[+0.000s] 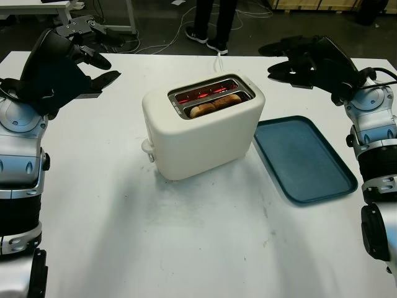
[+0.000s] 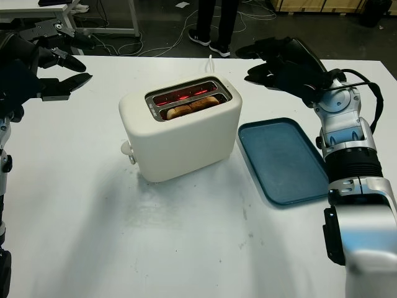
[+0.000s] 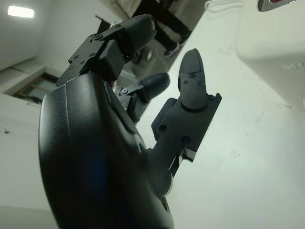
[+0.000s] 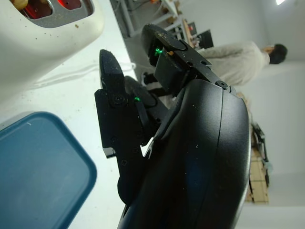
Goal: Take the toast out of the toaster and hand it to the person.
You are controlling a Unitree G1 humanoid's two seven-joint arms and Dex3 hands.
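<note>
Sitting in the cream toaster, the toast is untouched. Left hand and right hand hover wide, empty, flanking it above the table.

you have the toaster in the middle of the table, with the toast sitting in its nearer slot. the tray lies on the table just to the right of the toaster, and a person's legs stand on the floor behind the table's far edge. your left hand is raised, open, at the far left of the toaster, and your right hand is raised, open, at its far right, behind the tray.
</note>
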